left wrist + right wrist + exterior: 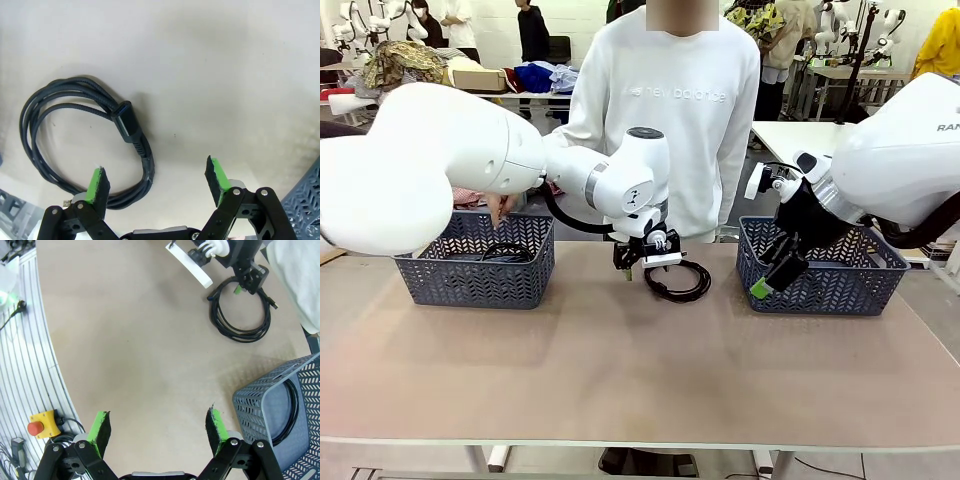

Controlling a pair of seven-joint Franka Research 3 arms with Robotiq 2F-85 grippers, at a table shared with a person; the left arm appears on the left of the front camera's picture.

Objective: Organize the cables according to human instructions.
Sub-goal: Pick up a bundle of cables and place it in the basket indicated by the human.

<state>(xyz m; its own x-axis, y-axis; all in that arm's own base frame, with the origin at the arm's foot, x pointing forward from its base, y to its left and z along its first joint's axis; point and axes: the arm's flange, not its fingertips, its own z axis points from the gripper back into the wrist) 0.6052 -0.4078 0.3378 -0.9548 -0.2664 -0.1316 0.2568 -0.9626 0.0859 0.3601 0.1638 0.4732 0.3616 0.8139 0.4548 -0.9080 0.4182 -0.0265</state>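
One coiled black cable [678, 283] lies on the table between the two baskets. My left gripper [638, 268] hovers just over its left side, open. In the left wrist view the coil [75, 127] sits left of centre, its plug end pointing inward; the open gripper [156, 182] has its left pad over the coil's near strand without holding it. A second cable [508, 252] lies in the left basket [475, 272]. My right gripper [770, 282] hangs open before the right basket [820, 285]; its wrist view [157, 432] shows a cable [293, 405] in that basket [260, 405] and the table coil [240, 312].
A person in a white top stands at the far side, one hand [498, 210] lowered at the left basket's back rim. A yellow box with a red stop button [37, 426] sits off the table's near edge. The tabletop in front of the baskets is bare.
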